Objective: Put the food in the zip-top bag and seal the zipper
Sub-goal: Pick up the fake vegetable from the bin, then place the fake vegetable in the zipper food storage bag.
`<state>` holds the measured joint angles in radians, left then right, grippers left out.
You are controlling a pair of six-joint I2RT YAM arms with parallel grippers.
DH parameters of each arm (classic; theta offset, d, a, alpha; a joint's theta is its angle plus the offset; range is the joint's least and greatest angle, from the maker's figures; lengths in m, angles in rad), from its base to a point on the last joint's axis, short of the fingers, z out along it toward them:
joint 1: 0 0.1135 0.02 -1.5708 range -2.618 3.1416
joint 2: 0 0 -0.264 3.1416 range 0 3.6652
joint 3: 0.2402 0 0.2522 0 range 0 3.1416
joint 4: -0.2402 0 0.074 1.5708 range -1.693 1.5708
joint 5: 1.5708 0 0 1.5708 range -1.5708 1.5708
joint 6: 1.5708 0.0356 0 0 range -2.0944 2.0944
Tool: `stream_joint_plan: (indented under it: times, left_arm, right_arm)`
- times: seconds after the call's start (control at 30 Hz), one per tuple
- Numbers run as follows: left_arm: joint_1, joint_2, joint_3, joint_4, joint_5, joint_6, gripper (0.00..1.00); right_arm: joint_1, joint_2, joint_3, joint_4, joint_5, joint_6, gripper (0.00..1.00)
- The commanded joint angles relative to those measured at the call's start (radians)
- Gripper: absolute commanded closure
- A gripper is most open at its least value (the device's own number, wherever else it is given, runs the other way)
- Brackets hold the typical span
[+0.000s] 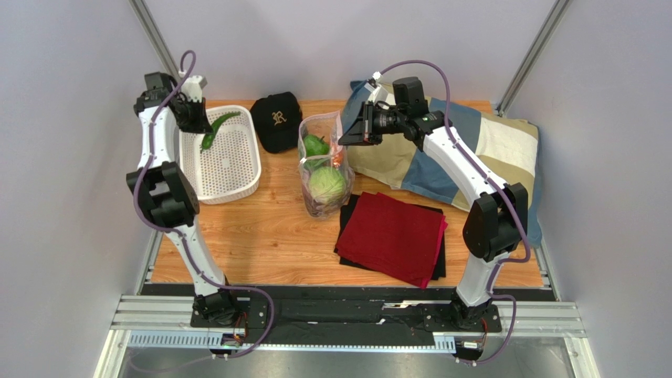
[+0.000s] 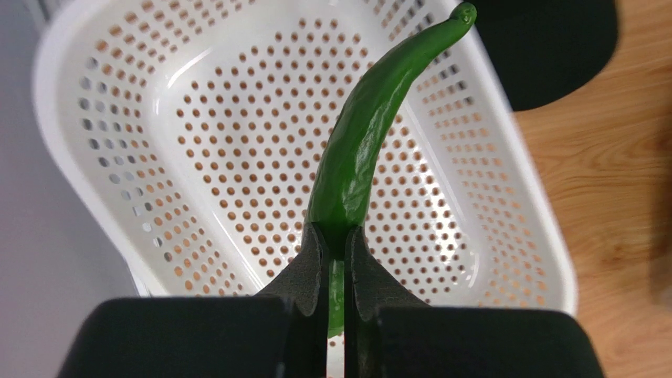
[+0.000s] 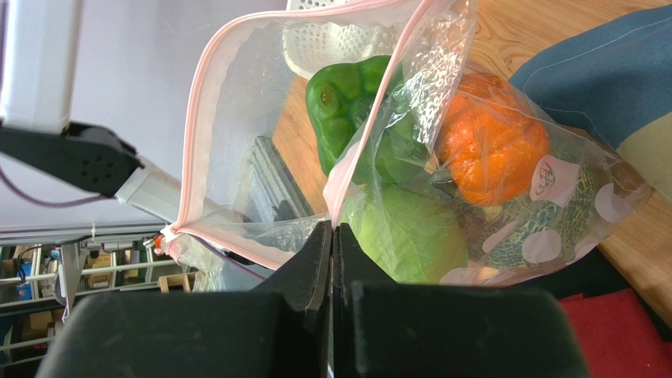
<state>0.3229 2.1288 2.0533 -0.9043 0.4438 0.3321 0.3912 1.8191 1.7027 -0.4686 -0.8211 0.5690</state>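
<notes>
Above the white basket (image 1: 225, 161) the left gripper (image 2: 337, 256) clamps 1 green pepper (image 2: 363, 142); beside it, a cap (image 1: 276, 120) marked R; the right gripper (image 3: 332, 235) pinches the zipper (image 3: 195, 134).

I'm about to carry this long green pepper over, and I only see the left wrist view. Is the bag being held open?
Observer: Yes, the right gripper is shut on the zipper of the zip-top bag, mouth gaping.
Operator: What's inside?
Observer: A bell pepper, pumpkin, cabbage and melon.
Operator: Where does it stand?
Observer: On the table, right of the basket and black cap.
</notes>
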Motion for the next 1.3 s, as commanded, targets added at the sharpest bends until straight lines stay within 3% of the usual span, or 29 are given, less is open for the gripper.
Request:
stream_joint_plan:
  times: [0.0, 0.2, 0.37, 0.5, 0.67, 0.83, 1.0, 1.27]
  left_arm:
    - [0.004, -0.222, -0.027, 0.034, 0.194, -0.097, 1.0]
    - [-0.122, -0.375, 0.005, 0.038, 0.348, -0.209, 1.0]
    - [-0.222, -0.418, 0.083, -0.073, 0.414, -0.3, 1.0]
    - [-0.292, -0.492, 0.039, -0.036, 0.504, -0.425, 1.0]
    - [-0.422, -0.546, -0.041, 0.16, 0.48, -0.499, 1.0]
    - [-0.507, -0.596, -0.218, 0.39, 0.435, -0.561, 1.0]
    - [-0.593, -0.636, -0.364, 0.505, 0.382, -0.571, 1.0]
    - [-0.619, -0.659, -0.469, 0.521, 0.303, -0.521, 1.0]
  right_arm:
    - [0.006, -0.011, 0.048, 0.007, 0.004, -0.021, 1.0]
    - [0.015, -0.011, 0.055, 0.015, 0.0, -0.021, 1.0]
    - [0.018, -0.018, 0.069, 0.008, 0.008, -0.032, 1.0]
    - [0.026, -0.033, 0.071, 0.013, -0.003, -0.034, 1.0]
    - [0.026, -0.04, 0.08, 0.016, -0.019, -0.015, 1.0]
    - [0.028, -0.041, 0.089, 0.013, -0.026, 0.0, 1.0]
    - [0.028, -0.056, 0.078, 0.021, -0.03, 0.003, 1.0]
    - [0.026, -0.07, 0.072, 0.041, -0.035, 0.017, 1.0]
